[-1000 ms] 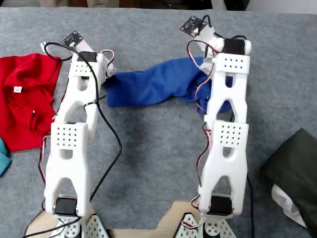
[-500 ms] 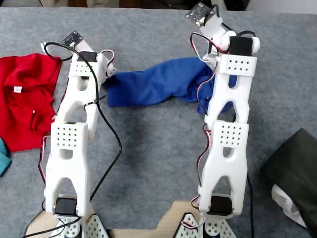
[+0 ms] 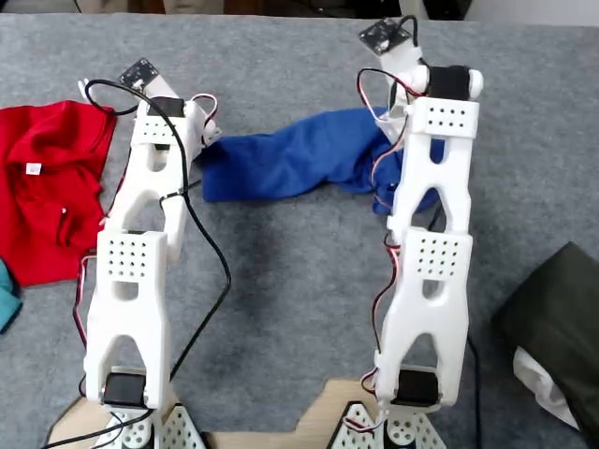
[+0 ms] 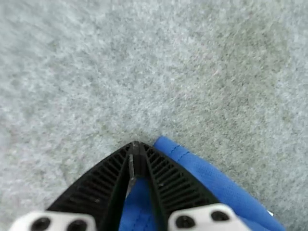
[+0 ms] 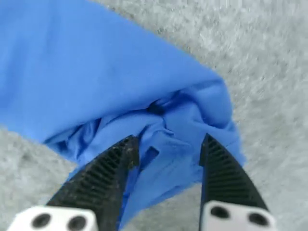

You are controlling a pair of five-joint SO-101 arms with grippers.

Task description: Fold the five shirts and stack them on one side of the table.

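Though bunched, blue shirt (image 3: 299, 154) lengthwise left-to-right

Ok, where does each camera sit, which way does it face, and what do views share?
High view: fixed above the table, looking down on left arm, right arm, blue shirt and red shirt.
Left wrist view: on the left arm, facing down; left hand shut on the blue shirt's edge.
Right wrist view: on the right arm, facing down; right hand open over the blue shirt.
Shared by all: the blue shirt.
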